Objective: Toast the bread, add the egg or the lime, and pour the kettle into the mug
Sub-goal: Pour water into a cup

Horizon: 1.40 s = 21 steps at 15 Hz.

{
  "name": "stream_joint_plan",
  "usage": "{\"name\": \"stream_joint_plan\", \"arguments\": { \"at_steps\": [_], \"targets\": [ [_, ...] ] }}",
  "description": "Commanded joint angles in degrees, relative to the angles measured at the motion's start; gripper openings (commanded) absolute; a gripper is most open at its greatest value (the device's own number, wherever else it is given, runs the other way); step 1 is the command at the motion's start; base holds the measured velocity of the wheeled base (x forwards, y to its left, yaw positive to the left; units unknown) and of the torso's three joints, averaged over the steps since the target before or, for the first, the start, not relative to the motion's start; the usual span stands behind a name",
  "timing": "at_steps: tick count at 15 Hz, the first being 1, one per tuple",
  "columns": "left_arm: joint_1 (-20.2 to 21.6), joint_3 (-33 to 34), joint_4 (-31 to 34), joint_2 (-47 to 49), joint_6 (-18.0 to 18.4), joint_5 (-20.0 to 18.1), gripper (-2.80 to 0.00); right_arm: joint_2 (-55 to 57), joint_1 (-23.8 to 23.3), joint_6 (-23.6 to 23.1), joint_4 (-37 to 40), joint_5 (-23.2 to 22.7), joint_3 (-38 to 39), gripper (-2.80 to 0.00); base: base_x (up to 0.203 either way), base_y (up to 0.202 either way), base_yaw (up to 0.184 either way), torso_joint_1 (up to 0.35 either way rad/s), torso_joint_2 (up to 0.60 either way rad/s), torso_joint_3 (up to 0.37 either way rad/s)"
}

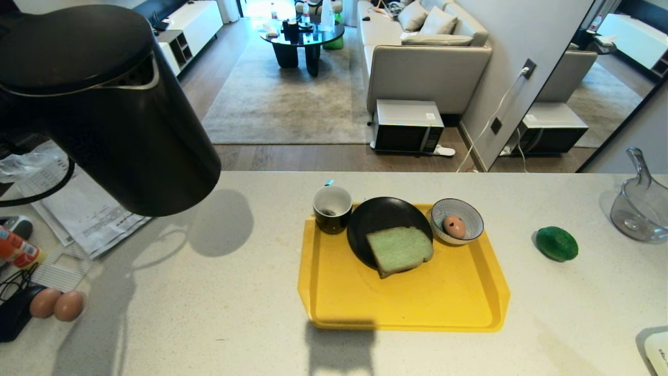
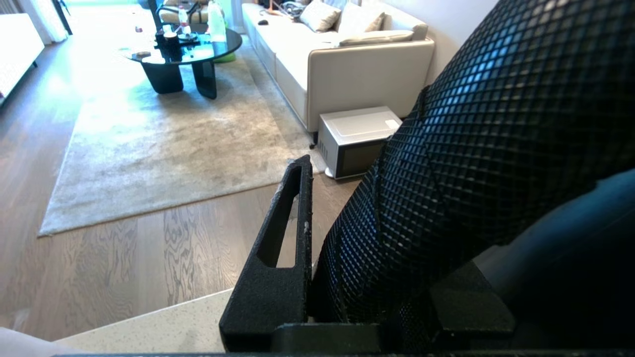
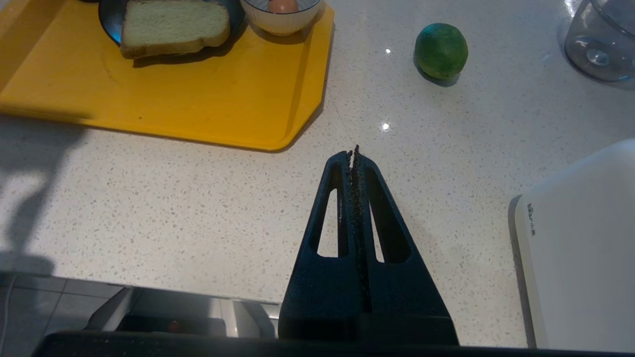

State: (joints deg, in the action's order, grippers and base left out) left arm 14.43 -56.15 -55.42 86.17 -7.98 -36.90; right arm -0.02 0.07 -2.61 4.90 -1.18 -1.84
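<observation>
I was working at a pale speckled counter (image 1: 219, 313) that faced a living room with a beige sofa (image 1: 428, 57), a rug and a microwave (image 1: 408, 125) set on the floor. My left gripper (image 2: 347, 277) was clamped on the textured black handle of the kettle (image 1: 104, 104); one finger (image 2: 278, 258) showed against it, the other was hidden. The kettle hung high over the left of the counter, tilted, well apart from the mug (image 1: 332, 208), so I judged it was being carried over for the pour. The mug stood on the far left corner of the yellow tray (image 1: 407, 308), mouth up with the tea bag inside, ready to take water. Beside it the black plate (image 1: 376, 219) held the green bread (image 1: 399, 249), which overhung the rim towards me. The striped bowl (image 1: 457, 221) kept the egg (image 1: 454, 226) from rolling. The lime (image 1: 557, 243) lay unused on the bare counter, right of the tray. Two brown eggs (image 1: 56, 304) sat at the left edge. My right gripper (image 3: 354, 158) was parked low over the counter near the tray's corner, fingers pressed together, holding nothing
</observation>
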Motion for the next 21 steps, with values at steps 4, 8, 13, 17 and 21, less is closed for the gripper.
{"name": "stream_joint_plan", "arguments": {
  "at_steps": [4, 8, 13, 17, 21],
  "targets": [
    [0.07, -0.01, -0.30, -1.00, -0.02, -0.24, -2.80, 0.02, 0.01, -0.03, 0.02, -0.05, 0.00, -2.80, 0.000, 0.000, 0.000, 0.018, -0.04, -0.013],
    [0.07, -0.08, -0.30, -1.18, 0.07, -0.28, -2.80, 0.02, 0.01, -0.03, 0.02, -0.05, 0.00, -2.80, 0.000, 0.000, 0.000, 0.059, -0.11, -0.049],
    [-0.02, -0.10, 0.05, -0.96, 0.12, -0.28, -2.80, 0.02, 0.01, -0.03, 0.02, -0.05, 0.00, -2.80, 0.000, 0.000, 0.000, 0.065, -0.12, -0.057],
    [-0.02, -0.36, 0.40, -0.83, 0.16, -0.28, -2.80, 0.02, 0.01, -0.03, 0.02, -0.05, 0.00, -2.80, 0.000, 0.000, 0.000, 0.068, -0.12, -0.060],
    [-0.02, -0.36, 0.40, -0.90, 0.16, -0.28, -2.80, 0.02, 0.01, -0.20, 0.02, -0.05, 0.00, -2.80, 0.000, 0.000, 0.000, 0.075, -0.13, -0.062]
  ]
}}
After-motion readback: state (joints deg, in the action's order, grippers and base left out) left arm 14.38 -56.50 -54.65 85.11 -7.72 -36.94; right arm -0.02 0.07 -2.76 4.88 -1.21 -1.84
